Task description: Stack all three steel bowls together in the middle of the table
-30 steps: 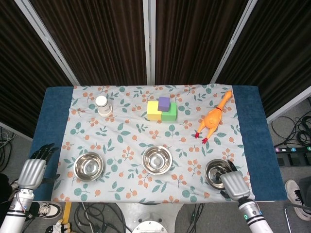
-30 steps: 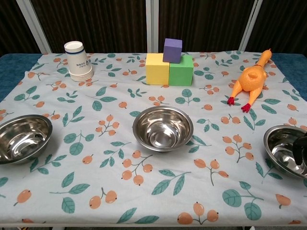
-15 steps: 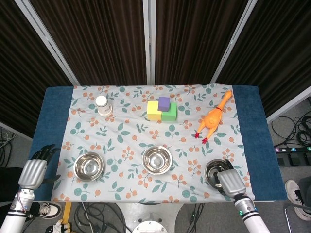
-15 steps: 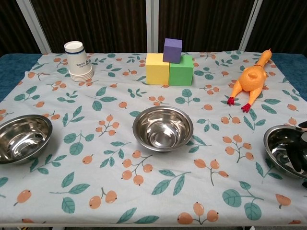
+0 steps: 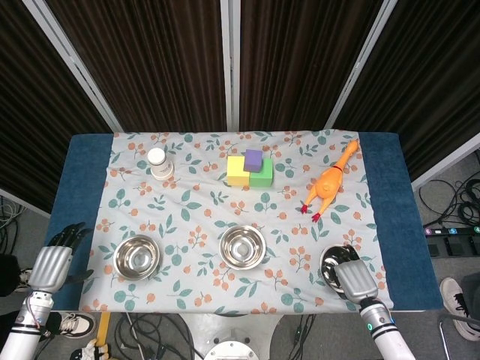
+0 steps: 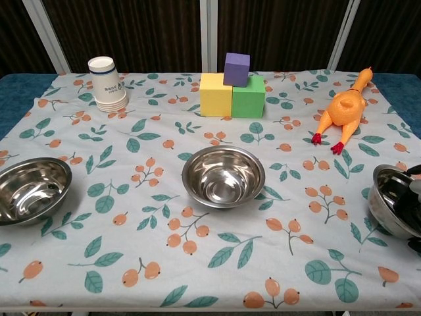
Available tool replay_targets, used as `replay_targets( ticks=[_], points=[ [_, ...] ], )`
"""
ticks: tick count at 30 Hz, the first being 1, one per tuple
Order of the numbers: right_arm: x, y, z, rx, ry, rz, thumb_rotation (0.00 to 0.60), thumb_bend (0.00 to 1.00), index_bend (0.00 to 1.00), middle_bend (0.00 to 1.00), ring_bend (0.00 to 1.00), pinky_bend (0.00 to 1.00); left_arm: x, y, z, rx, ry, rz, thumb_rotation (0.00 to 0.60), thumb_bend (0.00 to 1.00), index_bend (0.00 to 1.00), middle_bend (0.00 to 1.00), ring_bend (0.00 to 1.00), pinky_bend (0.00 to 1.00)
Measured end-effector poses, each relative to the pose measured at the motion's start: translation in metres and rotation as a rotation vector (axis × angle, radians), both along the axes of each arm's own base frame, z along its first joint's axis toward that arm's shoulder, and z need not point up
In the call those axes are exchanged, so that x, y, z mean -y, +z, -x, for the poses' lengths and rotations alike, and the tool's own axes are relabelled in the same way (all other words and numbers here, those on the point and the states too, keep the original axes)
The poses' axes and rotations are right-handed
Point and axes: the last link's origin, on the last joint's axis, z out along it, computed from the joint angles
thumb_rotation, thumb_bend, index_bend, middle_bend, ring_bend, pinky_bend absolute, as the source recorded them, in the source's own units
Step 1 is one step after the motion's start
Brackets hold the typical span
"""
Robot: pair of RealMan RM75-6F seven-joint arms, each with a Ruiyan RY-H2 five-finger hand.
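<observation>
Right robot hand (image 5: 354, 279) grips the right steel bowl (image 6: 395, 201) by its near rim — left robot hand (image 5: 51, 264) idle, released.
Thin polished steel likely handles light, rigid and slippery — keep your rim pinch firm and level toward the middle bowl (image 6: 223, 176).

Desk (image 5: 390, 195) carries a blue cover under a floral cloth (image 6: 158, 171). Stack of white paper cups (image 6: 106, 83) stands upside down at the far left. Yellow block (image 6: 216, 95) and green block (image 6: 248, 97) sit touching, side by side, at far centre; purple block (image 6: 237, 69) rests on top across their joint. Orange rubber chicken (image 6: 345, 106) lies at far right. Dark curtains (image 5: 150, 60) hang behind.
</observation>
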Motion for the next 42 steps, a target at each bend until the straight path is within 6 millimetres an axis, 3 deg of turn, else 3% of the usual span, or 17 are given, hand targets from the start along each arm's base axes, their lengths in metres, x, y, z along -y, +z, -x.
replay_targets(
  ticks=[9,16,22,28,37,42],
  points=[
    [0.008,0.007,-0.021,0.024,0.076,0.037,0.600,0.33,0.74,0.63,0.37,0.08,-0.001,0.002,-0.001,0.009,-0.002,-0.009,0.600,0.09,0.21,0.20,0.13,0.23],
    [0.039,0.008,-0.080,0.055,0.244,0.052,0.600,0.33,0.74,0.63,0.37,0.08,-0.003,0.005,-0.001,0.017,-0.002,-0.027,0.600,0.09,0.21,0.20,0.13,0.23],
    [0.069,-0.016,-0.137,0.086,0.343,-0.002,0.600,0.33,0.74,0.63,0.37,0.09,-0.003,0.010,0.002,0.023,0.012,-0.044,0.600,0.09,0.21,0.20,0.13,0.23],
    [0.080,-0.054,-0.183,0.079,0.414,-0.080,0.600,0.33,0.74,0.63,0.37,0.10,-0.005,0.017,0.007,0.037,0.030,-0.071,0.600,0.09,0.21,0.20,0.13,0.23],
    [0.090,-0.089,-0.203,0.035,0.415,-0.129,0.600,0.32,0.73,0.63,0.37,0.10,-0.004,0.020,0.014,0.049,0.045,-0.080,0.600,0.09,0.21,0.20,0.13,0.23],
    [0.089,-0.096,-0.204,0.017,0.411,-0.154,0.600,0.25,0.69,0.61,0.36,0.10,-0.004,0.020,0.015,0.055,0.049,-0.082,0.600,0.09,0.21,0.20,0.13,0.23]
  ],
)
